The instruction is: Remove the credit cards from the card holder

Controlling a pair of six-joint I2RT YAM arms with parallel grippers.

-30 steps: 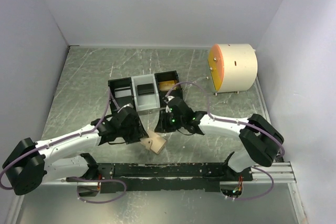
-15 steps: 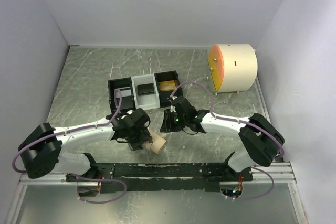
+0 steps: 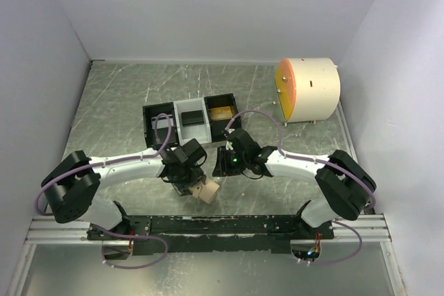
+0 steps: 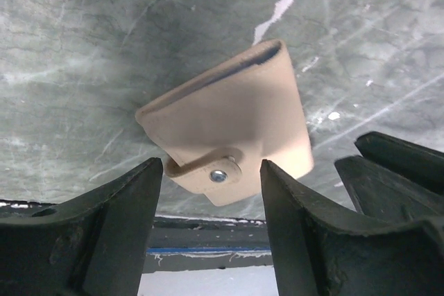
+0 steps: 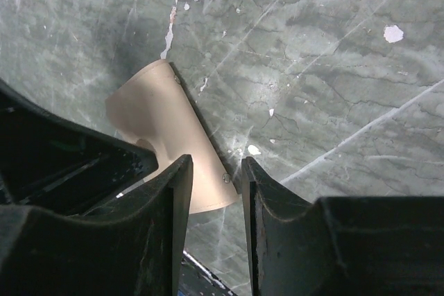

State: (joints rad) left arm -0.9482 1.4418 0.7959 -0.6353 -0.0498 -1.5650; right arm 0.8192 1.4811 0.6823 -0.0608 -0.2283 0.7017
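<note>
Top external view: closed tan wallet (image 3: pixel 206 190) lying on table (image 3: pixel 104 102) near front edge; left gripper (image 4: pixel 210 168) now hovering above it, jaws wider than before, empty; right gripper (image 5: pixel 216 164) drawn back, narrowly parted, empty.

Robotics lab: an enclosed tabletop test cell

Two white-and-black robot arms, the left arm (image 3: pixel 125 166) and the right arm (image 3: pixel 298 164), are bolted to a metal rail (image 3: pixel 368 227) at the near edge of a desk (image 3: pixel 118 102) with a grey marbled top. Plain white walls (image 3: pixel 208 5) box the desk in on three sides. Purple cables (image 3: pixel 257 112) loop along the arms. The props are sparse: a three-compartment black-and-white tray (image 3: pixel 146 126) and a cream drum with an orange face (image 3: pixel 312 88).
</note>
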